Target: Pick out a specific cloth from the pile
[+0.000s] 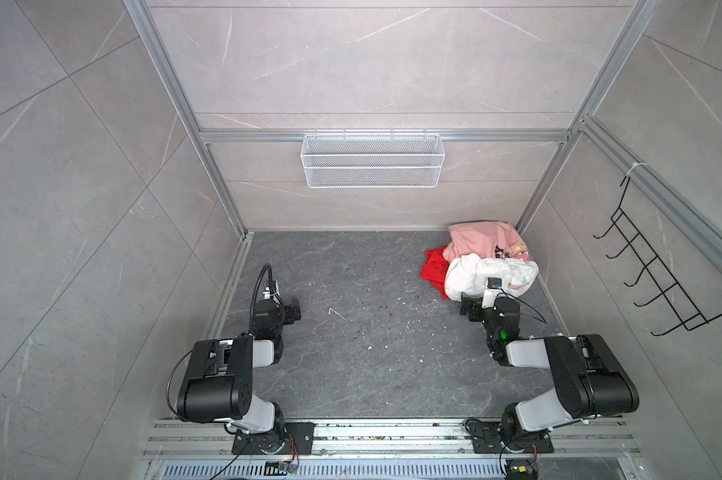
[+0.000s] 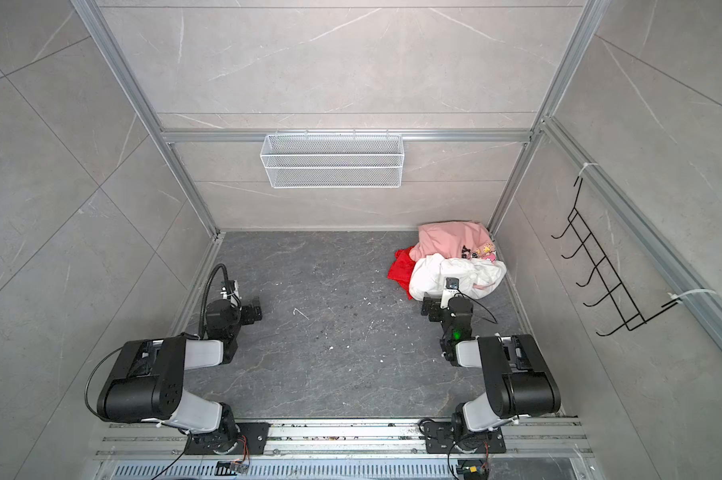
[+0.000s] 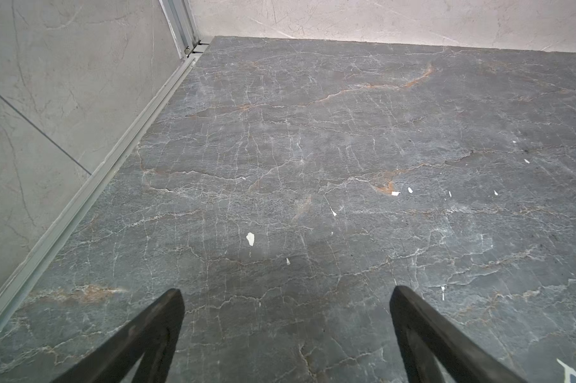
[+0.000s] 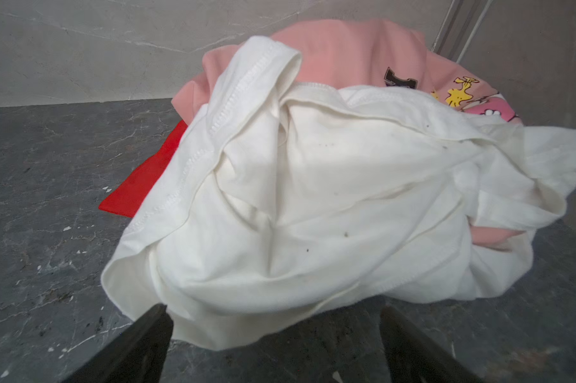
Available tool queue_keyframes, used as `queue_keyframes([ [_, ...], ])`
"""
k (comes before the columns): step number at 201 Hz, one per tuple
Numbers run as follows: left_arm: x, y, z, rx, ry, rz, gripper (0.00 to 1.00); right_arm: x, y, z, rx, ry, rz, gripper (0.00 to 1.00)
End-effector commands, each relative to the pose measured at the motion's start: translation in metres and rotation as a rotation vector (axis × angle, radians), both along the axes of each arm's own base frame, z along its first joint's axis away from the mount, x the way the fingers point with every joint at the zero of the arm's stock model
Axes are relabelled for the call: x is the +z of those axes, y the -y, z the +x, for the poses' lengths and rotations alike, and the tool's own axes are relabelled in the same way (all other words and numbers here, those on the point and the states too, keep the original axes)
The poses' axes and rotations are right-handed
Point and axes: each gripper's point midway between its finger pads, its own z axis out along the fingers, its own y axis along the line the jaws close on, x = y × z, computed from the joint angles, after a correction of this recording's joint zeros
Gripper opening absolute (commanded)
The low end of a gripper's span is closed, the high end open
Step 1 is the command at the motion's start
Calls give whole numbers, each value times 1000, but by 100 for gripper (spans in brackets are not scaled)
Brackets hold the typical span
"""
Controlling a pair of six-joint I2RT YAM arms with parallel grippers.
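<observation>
The pile (image 1: 482, 262) (image 2: 448, 262) lies in the far right corner of the dark floor. Its bright red cloth (image 1: 433, 270) (image 2: 400, 271) (image 4: 141, 185) sticks out on the left, mostly under a white garment (image 1: 467, 276) (image 4: 313, 199) and a pale pink printed one (image 1: 479, 241) (image 4: 339, 56). My right gripper (image 1: 482, 301) (image 2: 444, 300) (image 4: 275, 310) is open at the near hem of the white garment, with nothing gripped. Far from the pile, my left gripper (image 1: 278, 305) (image 2: 239, 305) (image 3: 287, 291) is open over bare floor by the left wall.
A white wire basket (image 1: 372, 160) hangs on the far wall. A black hook rack (image 1: 658, 274) is on the right wall. Aluminium rails (image 3: 91, 192) run along the floor edges. Small white specks dot the dark stone floor (image 1: 372, 299).
</observation>
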Motion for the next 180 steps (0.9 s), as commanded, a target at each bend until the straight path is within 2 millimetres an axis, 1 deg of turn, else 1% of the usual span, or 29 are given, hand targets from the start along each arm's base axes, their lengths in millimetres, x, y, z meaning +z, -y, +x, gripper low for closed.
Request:
queue_keyframes([
  [1, 13, 0, 5, 4, 55, -10, 100, 7, -2, 6, 16, 17, -1, 100],
  [47, 14, 0, 5, 4, 57, -9, 100, 9, -1, 4, 15, 26, -6, 100],
  [66, 13, 0, 5, 3, 54, -10, 100, 9, 5, 4, -24, 29, 0, 100],
  [180, 13, 0, 5, 2, 52, -12, 100, 9, 5, 4, -25, 25, -3, 99],
])
